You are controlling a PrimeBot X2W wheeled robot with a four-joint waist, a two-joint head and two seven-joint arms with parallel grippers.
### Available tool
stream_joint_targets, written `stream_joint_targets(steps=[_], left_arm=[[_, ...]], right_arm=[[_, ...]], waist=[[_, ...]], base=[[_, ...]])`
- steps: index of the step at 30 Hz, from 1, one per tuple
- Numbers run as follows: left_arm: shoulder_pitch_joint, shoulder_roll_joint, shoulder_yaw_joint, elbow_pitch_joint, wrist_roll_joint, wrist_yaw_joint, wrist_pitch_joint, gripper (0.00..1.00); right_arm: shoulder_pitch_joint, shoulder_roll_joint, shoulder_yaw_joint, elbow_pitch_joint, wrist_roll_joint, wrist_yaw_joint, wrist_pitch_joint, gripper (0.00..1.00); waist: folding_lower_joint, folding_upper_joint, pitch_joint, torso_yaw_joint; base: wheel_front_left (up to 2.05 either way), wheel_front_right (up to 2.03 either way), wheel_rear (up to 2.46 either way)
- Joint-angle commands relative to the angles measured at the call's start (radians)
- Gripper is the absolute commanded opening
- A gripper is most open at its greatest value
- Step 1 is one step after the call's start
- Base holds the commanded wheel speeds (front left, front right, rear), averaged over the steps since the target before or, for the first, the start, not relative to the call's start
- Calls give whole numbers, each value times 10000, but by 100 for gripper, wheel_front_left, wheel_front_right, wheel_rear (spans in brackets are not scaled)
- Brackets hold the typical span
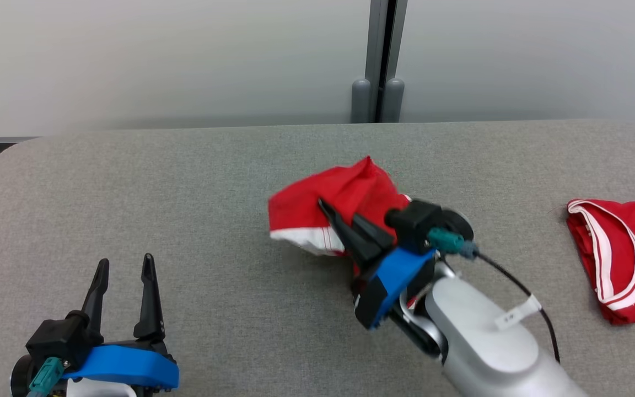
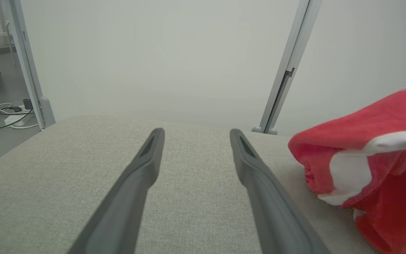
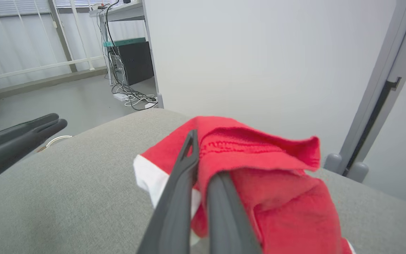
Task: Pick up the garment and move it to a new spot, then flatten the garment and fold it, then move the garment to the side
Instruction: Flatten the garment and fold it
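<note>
In the middle of the head view, above the grey bench [image 1: 185, 182], hangs the crumpled red garment [image 1: 345, 190], its white-striped hem turned toward the lower left of the frame. The right fingers [image 1: 345, 229] reach in from the lower right and are pressed together on a fold of the garment. In the right wrist view, red cloth drapes over one of these fingers [image 3: 178, 190], and the garment [image 3: 259, 169] bunches around them. At the lower left of the head view the left fingers [image 1: 149, 298] stand spread wide with nothing between them, well apart from the garment. A second red cloth [image 1: 620, 259] with white trim lies at the right edge.
</note>
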Motion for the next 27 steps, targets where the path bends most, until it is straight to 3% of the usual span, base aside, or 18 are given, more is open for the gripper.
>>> stream_joint_targets(steps=[1,8,15,20,27], left_arm=[[-49,57,14,-64,29,61,-40,100],[-209,88,-83,-109,28,5,-40,100],[-153,161,-114,-178,55,56,-56,100],[-91,145,-191,-206,25,53,-15,100],[-250,136,-277,-189,8,11,-22,100]], right_arm=[[-389,-99,56,-179,-4,5,95,0],[-2808,-304,1168,-902,987,3,257,0],[-4301,-492,1019,-1662,2512,3,-618,0],[-3282,-1220,783,-954,2767,3,-556,0],[-1014,-1875,-364,1348,2853,5,-565,0]], waist=[[0,0,12,-8],[0,0,86,72],[0,0,116,73],[0,0,145,-26],[0,0,247,-92]], base=[[0,0,0],[0,0,0],[0,0,0],[0,0,0],[0,0,0]])
